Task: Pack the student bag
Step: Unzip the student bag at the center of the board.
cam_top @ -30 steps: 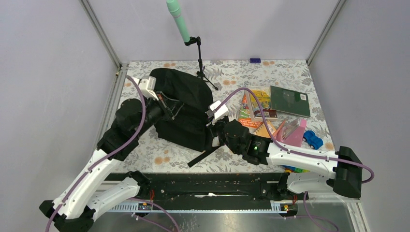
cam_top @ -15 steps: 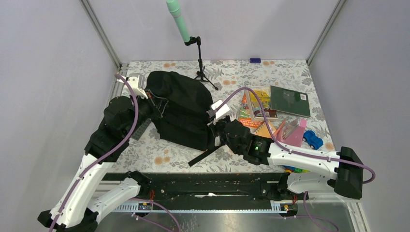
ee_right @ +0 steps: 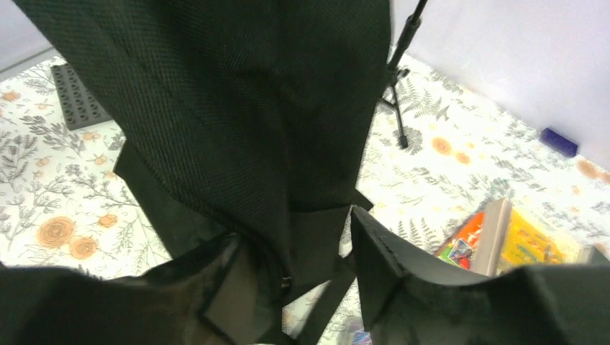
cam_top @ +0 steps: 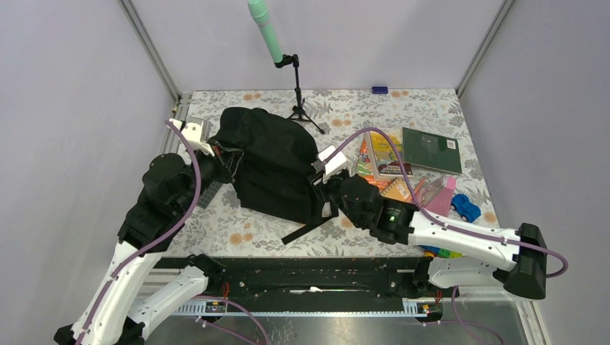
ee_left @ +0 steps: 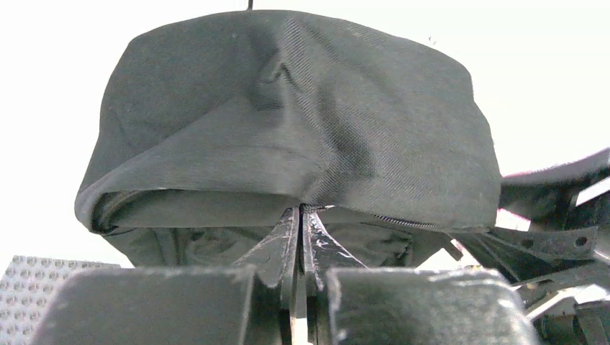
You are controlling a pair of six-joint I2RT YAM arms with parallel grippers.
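While the left hand (ee_left: 300, 215) is clamping tight on what seems a zipper (ee_left: 374, 218) at the left of the student bag (cam_top: 273, 154) held up above the worktop (cam_top: 244, 230), the right hand (ee_right: 295, 230) is straddling its right edge, jaws parted.

Matt black woven cloth on the student bag (ee_left: 288, 108), with twill ribs plain up close. Matt printed floral covering over the bench (cam_top: 216, 226). Glossy paper covers on the books (cam_top: 385, 162) near the right edge; shiny blue plastic on the toy car (cam_top: 465, 208). Dull grey studded plastic on the plate (ee_right: 79, 97). Scuffed dark plastic on the left end effector (ee_left: 299, 219).
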